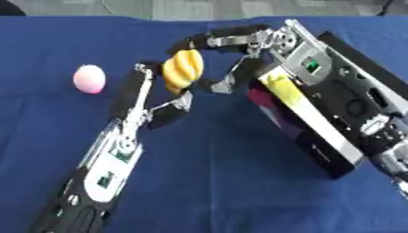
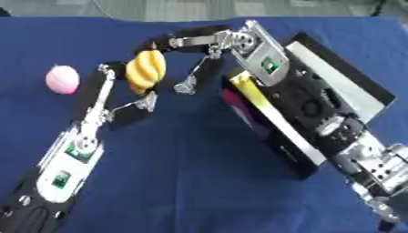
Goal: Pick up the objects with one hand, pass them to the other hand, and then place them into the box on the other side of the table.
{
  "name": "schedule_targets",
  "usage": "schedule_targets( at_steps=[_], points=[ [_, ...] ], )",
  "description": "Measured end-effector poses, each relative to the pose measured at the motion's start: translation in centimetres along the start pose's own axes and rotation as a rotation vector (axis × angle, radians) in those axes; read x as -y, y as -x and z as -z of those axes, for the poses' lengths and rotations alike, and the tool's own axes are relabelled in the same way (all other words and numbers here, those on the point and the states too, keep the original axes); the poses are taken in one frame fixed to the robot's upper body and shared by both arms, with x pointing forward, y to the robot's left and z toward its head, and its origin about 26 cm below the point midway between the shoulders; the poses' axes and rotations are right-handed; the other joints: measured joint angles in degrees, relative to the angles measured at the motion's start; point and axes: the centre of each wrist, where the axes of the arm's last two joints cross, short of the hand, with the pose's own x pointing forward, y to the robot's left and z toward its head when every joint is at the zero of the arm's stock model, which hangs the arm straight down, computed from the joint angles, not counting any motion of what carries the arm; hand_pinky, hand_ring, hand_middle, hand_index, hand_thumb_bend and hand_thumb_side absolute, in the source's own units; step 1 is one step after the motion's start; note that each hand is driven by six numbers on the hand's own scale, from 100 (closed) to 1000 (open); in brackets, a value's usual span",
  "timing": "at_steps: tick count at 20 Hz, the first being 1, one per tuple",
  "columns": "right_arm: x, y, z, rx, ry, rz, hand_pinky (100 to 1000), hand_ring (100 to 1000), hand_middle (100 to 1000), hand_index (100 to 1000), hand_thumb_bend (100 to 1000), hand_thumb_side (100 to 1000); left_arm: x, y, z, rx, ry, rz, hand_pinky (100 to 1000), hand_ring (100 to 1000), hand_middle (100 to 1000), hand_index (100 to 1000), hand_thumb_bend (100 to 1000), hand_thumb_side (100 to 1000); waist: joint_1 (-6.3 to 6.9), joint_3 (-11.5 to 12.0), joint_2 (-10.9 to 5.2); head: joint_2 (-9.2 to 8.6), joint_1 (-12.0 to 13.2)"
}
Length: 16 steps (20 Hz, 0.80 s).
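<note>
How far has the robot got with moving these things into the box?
Midway. The box already holds something yellow. The bunch of bananas sits between both hands: the left robot hand and the right robot hand both touch it, mid-handover. A pink ball remains on the blue table, untouched.

A: What do we see between the two hands?
B: We see a yellow ridged object (image 1: 182, 69) held above the blue table (image 1: 215, 182), with the left hand (image 1: 147, 98) reaching up from below it, fingers and thumb curled against it.
A: And the right hand (image 1: 231, 50)?
B: Its fingers curve over the object's top. Under its wrist we find the black box (image 1: 318, 141). Well to the left hand's left lies a pink ball (image 1: 89, 79).
</note>
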Motion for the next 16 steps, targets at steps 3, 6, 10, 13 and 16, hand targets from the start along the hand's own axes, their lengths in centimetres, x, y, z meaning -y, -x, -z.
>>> schedule_targets(
  at_steps=[3, 6, 10, 13, 16],
  points=[
    [-0.16, 0.15, -0.07, -0.005, -0.005, 0.000, 1000, 1000, 1000, 1000, 100, 115, 0.04, -0.04, 0.00, 0.009, 0.010, -0.004, 744, 701, 462, 526, 100, 300, -0.03, 0.0, 0.00, 0.00, 0.0],
    [-0.28, 0.27, -0.12, -0.012, -0.002, 0.007, 1000, 1000, 1000, 1000, 100, 141, 0.11, -0.09, -0.01, 0.015, 0.016, -0.003, 745, 702, 463, 526, 100, 294, -0.03, 0.0, 0.00, 0.00, -0.1],
    [-0.30, 0.27, -0.13, -0.013, 0.001, 0.018, 1000, 1000, 1000, 1000, 100, 187, 0.11, -0.10, 0.03, 0.015, 0.020, -0.002, 744, 702, 464, 527, 100, 281, -0.03, -0.1, 0.00, 0.00, -0.1],
    [-0.28, 0.21, -0.11, -0.013, -0.004, 0.020, 1000, 1000, 1000, 1000, 100, 205, 0.27, -0.13, 0.14, 0.010, 0.025, 0.002, 744, 701, 463, 527, 100, 278, -0.03, -0.2, 0.07, 0.00, -0.1],
    [-0.28, 0.20, -0.13, -0.013, -0.010, 0.019, 1000, 1000, 1000, 1000, 100, 216, 0.39, -0.17, 0.20, 0.008, 0.026, 0.005, 744, 701, 464, 527, 100, 272, -0.03, -0.5, 0.16, 0.00, -0.1]
  ],
)
